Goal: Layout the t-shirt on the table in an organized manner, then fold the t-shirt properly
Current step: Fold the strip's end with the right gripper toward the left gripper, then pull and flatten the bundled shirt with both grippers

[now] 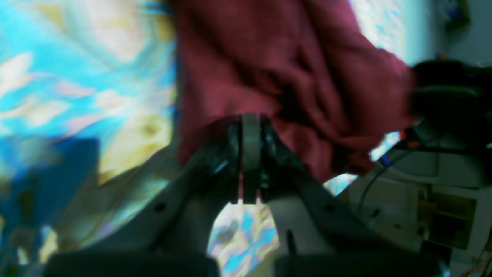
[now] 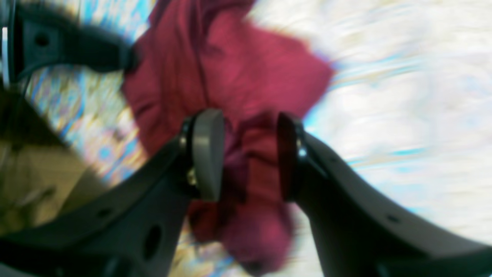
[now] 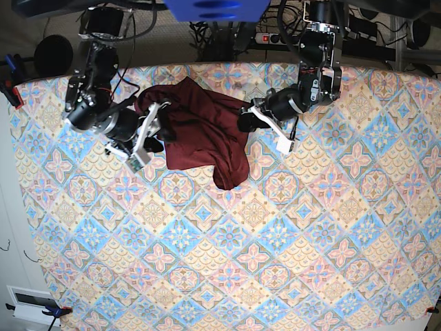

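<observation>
Your dark maroon knit t-shirt (image 3: 196, 131) lies crumpled near the far edge of the diamond-patterned floral tabletop (image 3: 275, 241), between both arms. Your left gripper (image 1: 250, 132) has its jaws fully closed at the shirt's edge. Your right gripper (image 2: 248, 154) stands with jaws parted, fabric bunched between them.

A white power strip (image 3: 275, 38) with tangled black cables (image 3: 207, 31) lies at a corner of the table.

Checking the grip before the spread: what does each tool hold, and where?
Left tool pinches the t-shirt at an edge. Right tool stands open around a fold.
</observation>
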`<move>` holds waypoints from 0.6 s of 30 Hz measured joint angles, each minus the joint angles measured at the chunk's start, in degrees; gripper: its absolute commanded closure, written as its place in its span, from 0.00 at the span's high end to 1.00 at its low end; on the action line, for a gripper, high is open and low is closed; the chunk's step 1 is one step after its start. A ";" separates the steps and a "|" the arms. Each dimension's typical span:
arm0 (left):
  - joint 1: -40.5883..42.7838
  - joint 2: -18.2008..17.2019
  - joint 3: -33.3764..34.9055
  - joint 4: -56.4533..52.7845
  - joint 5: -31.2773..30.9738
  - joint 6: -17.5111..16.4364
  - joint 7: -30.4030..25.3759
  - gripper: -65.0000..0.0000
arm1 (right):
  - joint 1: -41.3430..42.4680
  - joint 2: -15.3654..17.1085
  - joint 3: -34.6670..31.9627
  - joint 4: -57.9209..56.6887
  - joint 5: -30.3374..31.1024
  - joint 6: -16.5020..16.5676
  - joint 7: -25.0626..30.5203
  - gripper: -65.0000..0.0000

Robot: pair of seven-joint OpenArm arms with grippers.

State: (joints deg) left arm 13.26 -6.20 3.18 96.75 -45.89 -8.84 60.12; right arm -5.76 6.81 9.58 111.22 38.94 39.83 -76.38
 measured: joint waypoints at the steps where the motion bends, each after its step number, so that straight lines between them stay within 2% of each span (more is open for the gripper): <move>1: -0.09 -0.11 0.00 0.00 -0.04 -0.04 -0.07 0.00 | 0.74 0.24 1.25 0.00 -0.04 -0.02 1.05 0.35; 3: -0.26 -0.17 0.00 0.00 0.00 0.00 -0.28 0.00 | 1.64 0.09 3.54 -0.83 -0.28 0.00 1.29 0.35; 6: -0.33 -0.17 -0.02 0.02 -0.07 -0.02 -0.33 0.00 | 2.69 -0.48 4.13 -2.78 -4.57 0.02 -0.79 0.33; 12: -0.09 -0.20 0.02 0.02 -0.04 -0.02 -0.31 0.00 | 5.99 -0.31 3.52 -8.37 -9.73 0.00 0.94 0.26; 14: -0.07 -0.20 -0.02 0.02 -0.02 -0.02 -0.33 0.00 | 5.25 -0.42 0.37 -10.49 -12.15 -0.02 -0.13 0.24; 18: -0.07 -0.15 -0.02 0.02 -0.04 -0.02 -0.33 0.00 | 5.01 -0.66 -7.91 -11.04 -11.43 0.02 0.44 0.23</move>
State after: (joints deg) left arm 13.19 -6.35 3.16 96.77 -45.93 -8.86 59.79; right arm -0.75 6.15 1.67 100.18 27.51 39.86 -75.94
